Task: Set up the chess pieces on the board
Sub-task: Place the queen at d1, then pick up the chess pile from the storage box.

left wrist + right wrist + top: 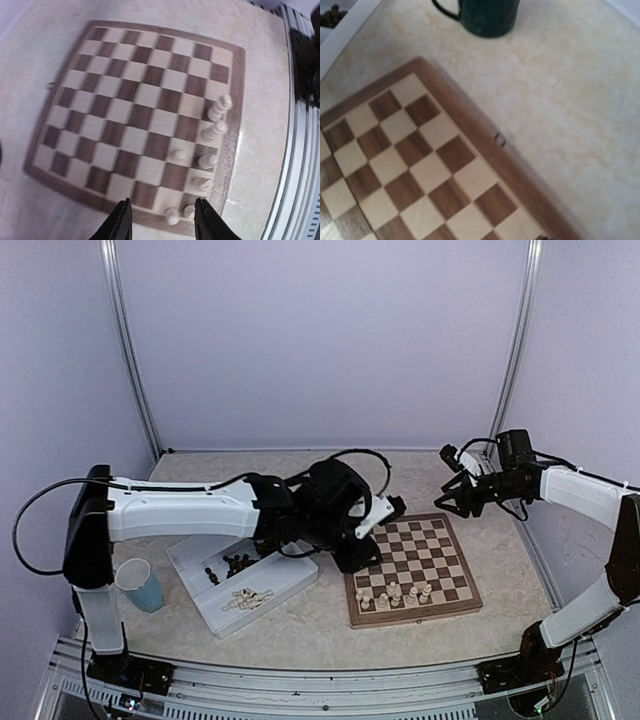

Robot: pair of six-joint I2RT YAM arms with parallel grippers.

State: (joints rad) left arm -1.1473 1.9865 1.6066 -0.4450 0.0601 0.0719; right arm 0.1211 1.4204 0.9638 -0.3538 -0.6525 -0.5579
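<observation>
**Chess pieces on the board, left tool spread above them**

The board lies flat on the desk, right of centre. Several cream pieces stand on its nearest rows, gathered toward the near-left corner. The left tool hovers over the board's left border. Its fingers are apart and clamp nothing, and two cream pieces stand on the board below the gap.

Left of the board sits a white tray. It holds dark pieces toward its far side and loose cream pieces nearer. A blue cup stands further left, near the left arm's post.

The right tool hangs above the desk, just off the board's far-right corner. Its fingers are apart. Its wrist view shows a dark green mug on the desk beyond a corner of the board.
</observation>
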